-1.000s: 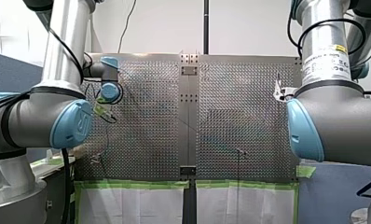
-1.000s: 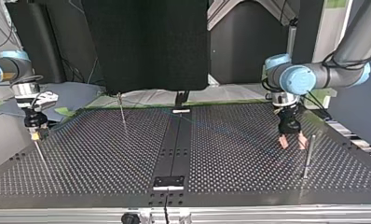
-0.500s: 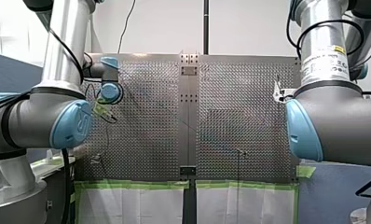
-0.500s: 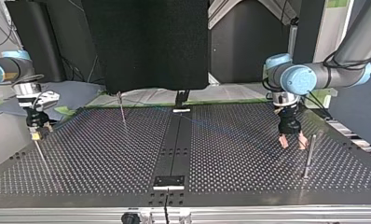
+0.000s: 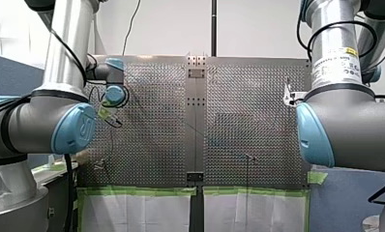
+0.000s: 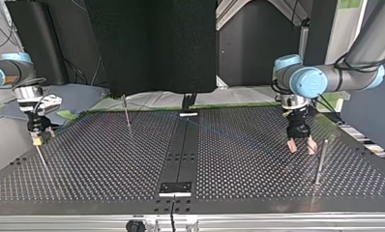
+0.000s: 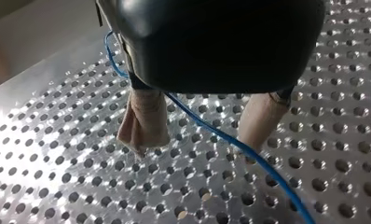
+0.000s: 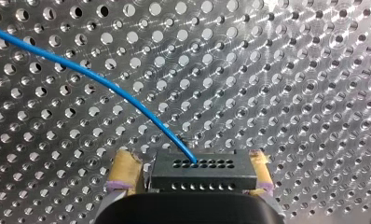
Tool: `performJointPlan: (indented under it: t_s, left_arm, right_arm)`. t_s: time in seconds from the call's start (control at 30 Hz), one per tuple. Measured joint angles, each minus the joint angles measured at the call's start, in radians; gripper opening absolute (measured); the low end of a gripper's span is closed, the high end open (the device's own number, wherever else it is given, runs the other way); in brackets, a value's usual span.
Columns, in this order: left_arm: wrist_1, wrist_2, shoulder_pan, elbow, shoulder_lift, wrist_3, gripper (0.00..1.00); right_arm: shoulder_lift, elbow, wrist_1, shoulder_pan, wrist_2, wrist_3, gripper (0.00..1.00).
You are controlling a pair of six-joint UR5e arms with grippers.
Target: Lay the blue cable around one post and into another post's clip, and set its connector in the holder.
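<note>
In the top view, far at the left, the robot's right gripper (image 6: pixel 36 138) hangs low over the table (image 6: pixel 98 164). From there it is too small to see what it holds. The right wrist view shows it well. The two yellow pads (image 8: pixel 126 170) squeeze a black connector (image 8: pixel 197 171) from both sides. The blue cable (image 8: pixel 104 86) comes out of the connector and bends away over the table's holes.

A bit further right in the top view, a thin post (image 6: pixel 126 113) stands near the back of the table. A dark strip (image 6: pixel 183 145) runs down the middle, with a small black plate (image 6: pixel 175 188) at its near end. The cable is too thin to follow here.

At the right, the robot's left gripper (image 6: pixel 301 145) hangs just above the table, and its pale pads stand apart. A grey post (image 6: pixel 320 162) stands just beside it. The left wrist view shows what the top view does not. The cable runs down between the two spread fingers (image 7: pixel 144 121), and they do not pinch it. It passes close by one finger. It is hard to tell if it touches.

In the front view the left arm (image 5: pixel 45 125) and the right arm (image 5: pixel 345 125) look big, and the cable and connector cannot be made out.
</note>
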Motion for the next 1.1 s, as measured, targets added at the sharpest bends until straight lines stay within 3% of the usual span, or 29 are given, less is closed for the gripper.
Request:
performJointPlan:
  t_s: [0.4, 0.87, 1.1]
  left_arm:
    - [-0.055, -0.064, -0.015, -0.007, 0.031, 0.004, 1.00]
    - [-0.035, -0.110, -0.024, -0.074, 0.047, 0.008, 1.00]
    - [-0.027, -0.131, -0.026, -0.109, 0.104, 0.034, 1.00]
  right_arm:
    - [0.000, 0.000, 0.000, 0.000, 0.000, 0.000, 1.00]
    - [0.000, 0.000, 0.000, 0.000, 0.000, 0.000, 1.00]
    - [0.000, 0.000, 0.000, 0.000, 0.000, 0.000, 1.00]
